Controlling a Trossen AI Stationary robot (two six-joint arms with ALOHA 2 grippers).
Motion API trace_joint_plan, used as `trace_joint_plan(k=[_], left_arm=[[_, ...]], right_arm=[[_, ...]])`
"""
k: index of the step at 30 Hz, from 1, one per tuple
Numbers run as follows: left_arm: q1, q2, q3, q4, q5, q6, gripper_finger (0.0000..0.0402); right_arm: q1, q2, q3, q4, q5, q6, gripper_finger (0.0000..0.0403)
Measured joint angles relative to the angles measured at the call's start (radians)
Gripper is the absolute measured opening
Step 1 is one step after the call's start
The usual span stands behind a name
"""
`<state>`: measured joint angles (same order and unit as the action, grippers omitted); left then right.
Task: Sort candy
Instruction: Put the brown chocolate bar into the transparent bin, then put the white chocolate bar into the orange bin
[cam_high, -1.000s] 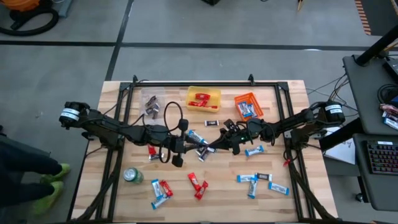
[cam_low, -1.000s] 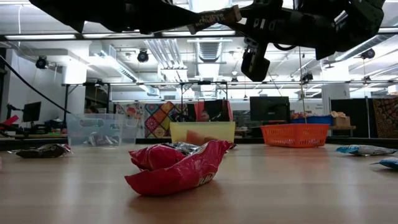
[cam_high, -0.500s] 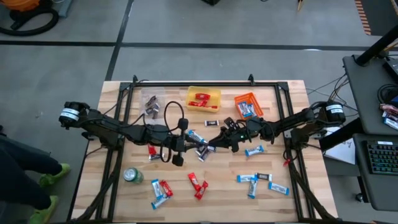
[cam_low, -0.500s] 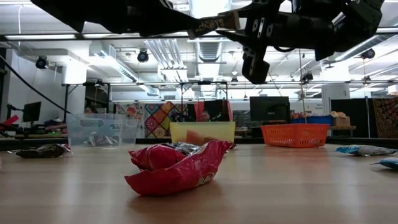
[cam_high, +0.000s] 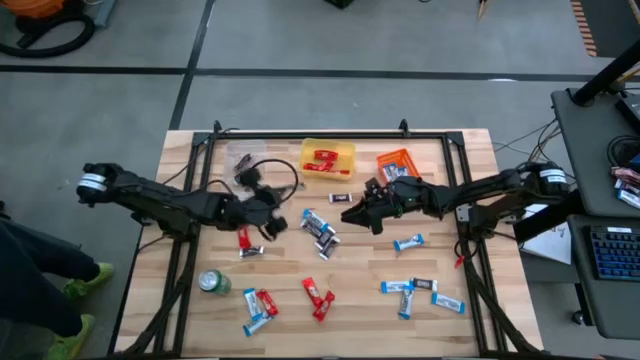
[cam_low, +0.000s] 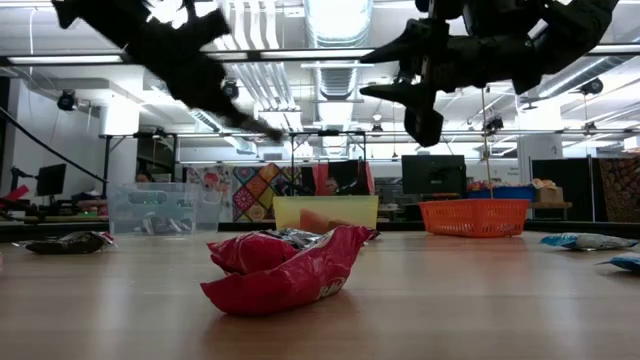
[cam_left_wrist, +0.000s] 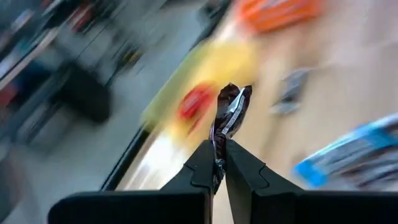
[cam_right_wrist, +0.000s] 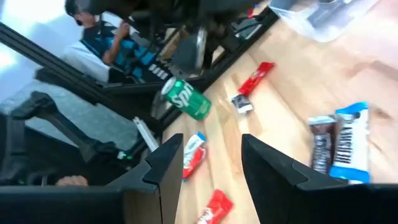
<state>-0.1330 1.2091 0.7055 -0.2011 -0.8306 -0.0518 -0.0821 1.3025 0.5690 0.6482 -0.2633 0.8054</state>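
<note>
**Handover done; dark bar on its way to a bin**

Both arms have drawn apart since the earlier frames, when their grippers met over the middle of the table around a dark bar. Now the left gripper (cam_high: 268, 222) has pulled back toward the left half of the table, and the right gripper (cam_high: 352, 213) sits right of centre, clear of it.

Left gripper: clenched on a dark bar (cam_left_wrist: 229, 112), which stands up from between its fingertips in the left wrist view. That view is heavily smeared, consistent with fast motion.

Right gripper: fingers spread, nothing between them in the right wrist view.

Bins at the far edge: a clear bin (cam_high: 243, 166) holding dark wrappers, a yellow bin (cam_high: 327, 160) holding red ones, an orange bin (cam_high: 398, 168) holding blue ones. Loose candy lies across the table, including a blue bar (cam_high: 408, 242) near the right gripper and red bars (cam_high: 318, 296) toward the near edge. A green can (cam_high: 214, 283) stands at near left.

Judgement: the step in hand is carrying the dark bar to its bin. Next move calls for swinging the left gripper over the clear bin and releasing there. The right gripper appears free to fetch another piece.
</note>
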Motion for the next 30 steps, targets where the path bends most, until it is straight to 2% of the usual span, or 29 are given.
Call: trace_joint_plan(k=[2, 5, 9, 13, 17, 28, 30], left_arm=[[0.046, -0.03, 0.0, -0.136, -0.039, -0.138, 0.0], [0.151, -0.056, 0.0, -0.303, -0.041, -0.345, 0.0], [0.3, -0.069, 0.0, -0.403, 0.022, -0.524, 0.0], [0.423, -0.061, 0.0, -0.417, 0.124, -0.541, 0.0], [0.495, -0.043, 0.0, -0.424, 0.142, -0.535, 0.0013], [0.503, -0.025, 0.0, -0.426, 0.197, -0.481, 0.0102], [0.503, -0.029, 0.0, -0.426, 0.232, -0.475, 0.0114]], right_arm=[[0.001, -0.012, 0.0, -0.018, 0.021, -0.018, 0.0149], [0.001, -0.016, 0.0, -0.024, 0.029, -0.03, 0.0151], [0.001, -0.017, 0.0, -0.024, 0.029, -0.041, 0.0148], [0.001, -0.016, 0.0, -0.033, 0.029, -0.045, 0.0146], [0.001, -0.016, 0.0, -0.045, 0.029, -0.049, 0.0146], [0.001, -0.015, 0.0, -0.075, 0.029, -0.051, 0.0146], [0.001, -0.015, 0.0, -0.075, 0.023, -0.051, 0.0146]])
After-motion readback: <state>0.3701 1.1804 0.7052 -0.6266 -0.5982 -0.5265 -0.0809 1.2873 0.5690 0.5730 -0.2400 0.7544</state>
